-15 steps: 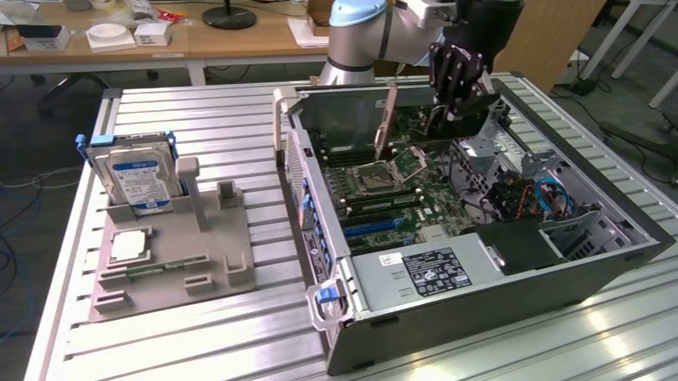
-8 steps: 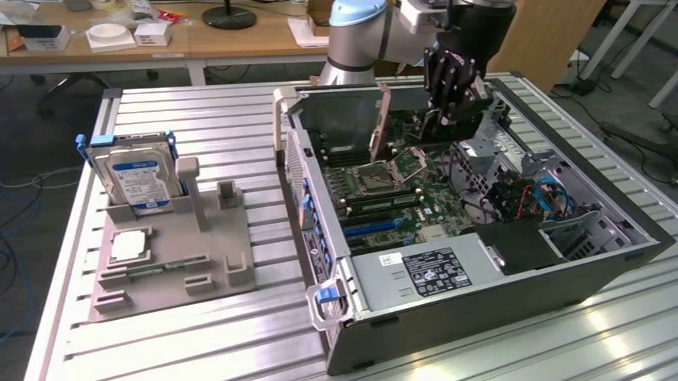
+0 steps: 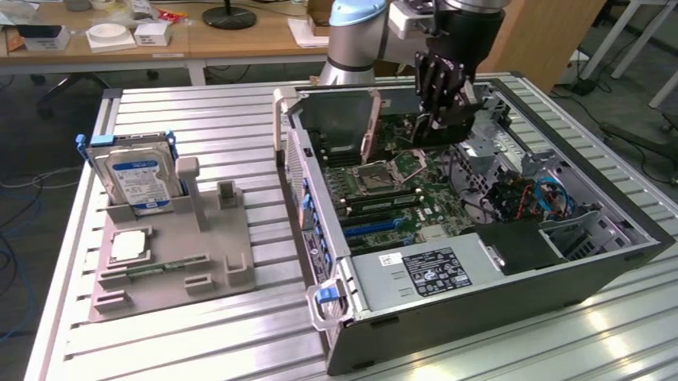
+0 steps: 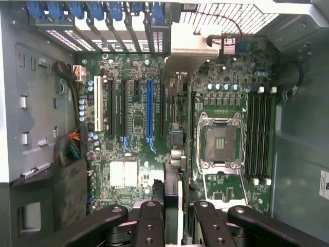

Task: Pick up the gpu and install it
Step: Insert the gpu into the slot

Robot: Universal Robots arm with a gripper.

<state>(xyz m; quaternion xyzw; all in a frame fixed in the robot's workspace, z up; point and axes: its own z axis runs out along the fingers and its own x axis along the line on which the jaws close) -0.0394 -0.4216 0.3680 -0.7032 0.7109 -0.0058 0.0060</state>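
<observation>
The gpu (image 4: 174, 175) stands on edge, clamped in my tool (image 4: 175, 216), over the motherboard (image 4: 133, 154) inside the open-topped computer case (image 3: 317, 206). Its thin edge runs between the blue slot (image 4: 149, 110) and the processor socket (image 4: 221, 141), with its silver bracket (image 4: 190, 49) toward the wall of blue clips (image 4: 95, 10). On the table (image 3: 212, 333), the hard drive (image 3: 138, 178) in its grey holder sits well apart, at the exterior view's left.
</observation>
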